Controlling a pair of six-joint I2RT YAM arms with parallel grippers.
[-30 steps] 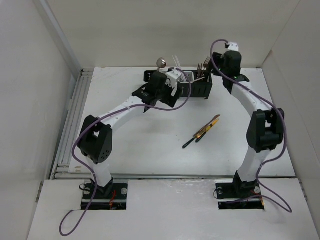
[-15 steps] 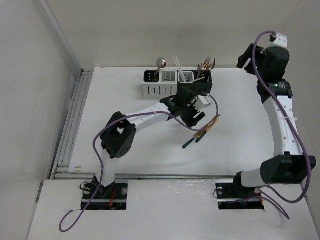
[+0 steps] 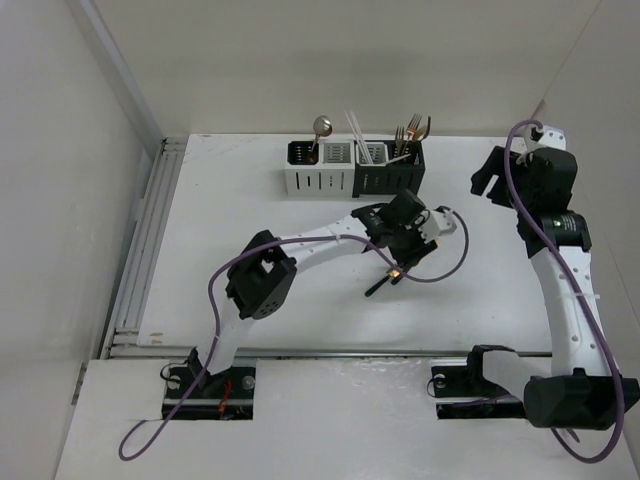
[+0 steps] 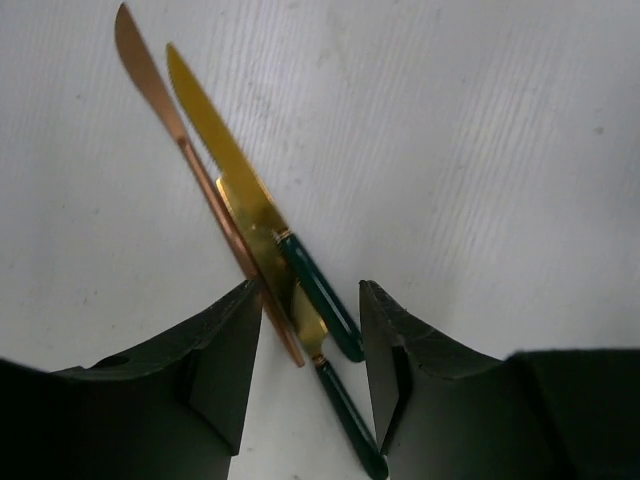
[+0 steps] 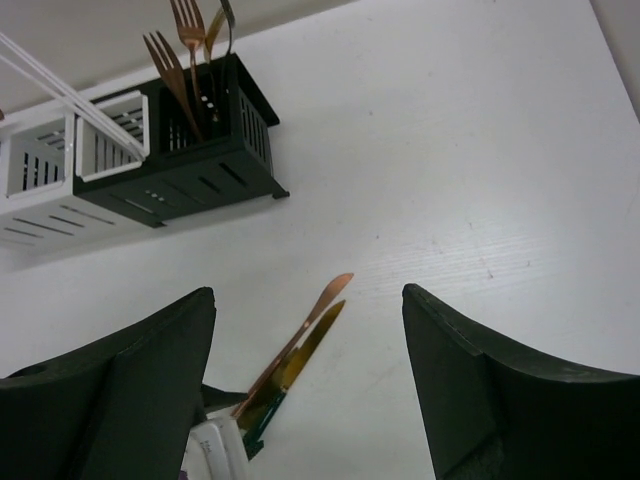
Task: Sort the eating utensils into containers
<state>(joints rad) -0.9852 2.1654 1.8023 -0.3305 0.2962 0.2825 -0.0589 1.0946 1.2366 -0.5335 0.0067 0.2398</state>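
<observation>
Robot lab: white panel walls (image 3: 60,200) (aluminium rail (image 3: 140,250)).

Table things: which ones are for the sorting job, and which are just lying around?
For the job:
- the knives lying on the table
- the containers
- the forks, spoon and chopsticks standing in them

Just there:
- the metal rail along the table's left edge
- the purple cables

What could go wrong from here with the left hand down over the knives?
1. Three knives lie bunched below the fingers of the left hand: a copper knife, a gold knife and a second green-handled knife partly under it. A grip here may lift several, or only one loosely.
2. The copper knife lies below the fingers, one of which may push it aside rather than grip it.
</observation>
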